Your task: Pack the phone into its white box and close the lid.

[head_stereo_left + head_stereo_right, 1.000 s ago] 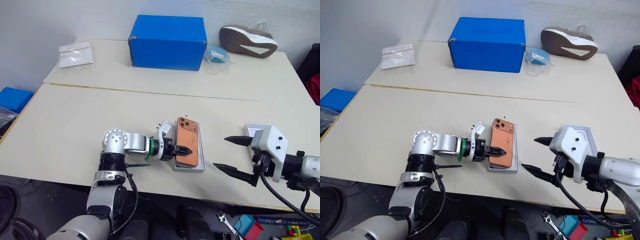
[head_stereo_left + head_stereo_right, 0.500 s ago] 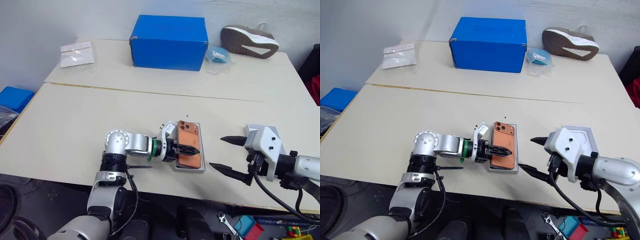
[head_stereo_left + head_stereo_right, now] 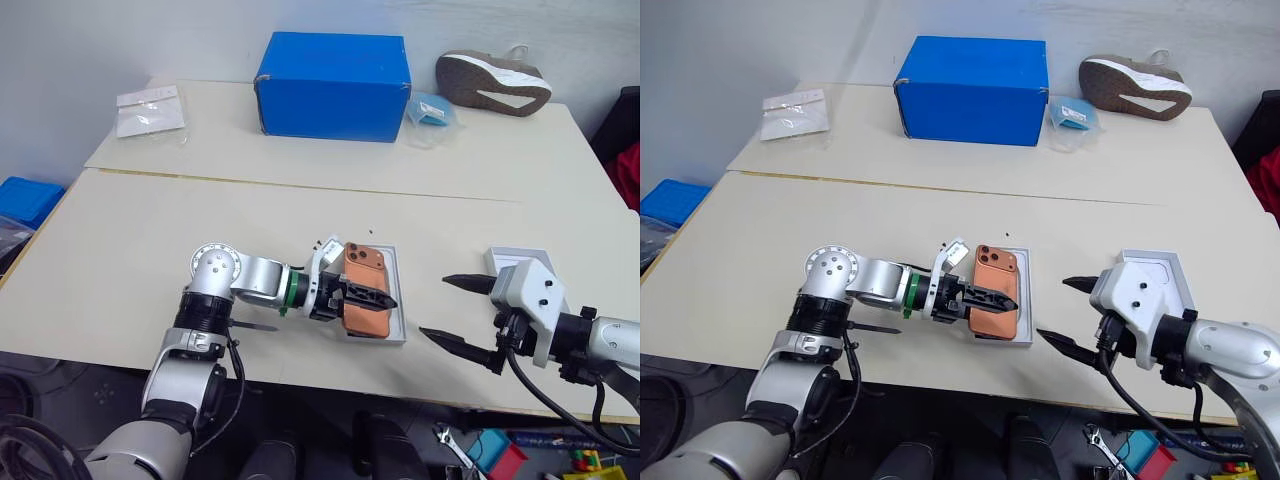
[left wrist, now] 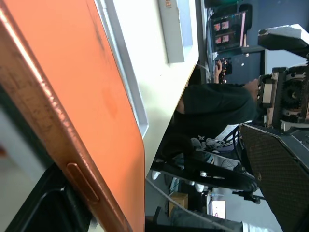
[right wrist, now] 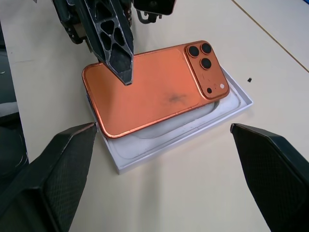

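The orange-copper phone (image 5: 145,92) lies back up and askew on the white box (image 5: 164,147). Its camera end rests inside the rim and its other end sticks out over the edge. My left gripper (image 3: 383,298) reaches in from the left, open. One black finger (image 5: 116,48) hovers above the phone's back, and the other finger (image 4: 38,212) sits by its side edge. My right gripper (image 3: 433,306) hangs open just right of the box with nothing in it. The lid (image 3: 1165,272) lies behind that hand, partly hidden by it.
At the back of the far table are a blue carton (image 3: 333,85), a shoe (image 3: 492,82), a small blue packet (image 3: 430,108) and a clear bag with papers (image 3: 150,108). The white box sits close to the table's front edge (image 3: 330,368).
My left gripper's fingers have spread apart and let go of the phone, which now rests on the box. The left elbow swung outward to the left. The right arm stayed still.
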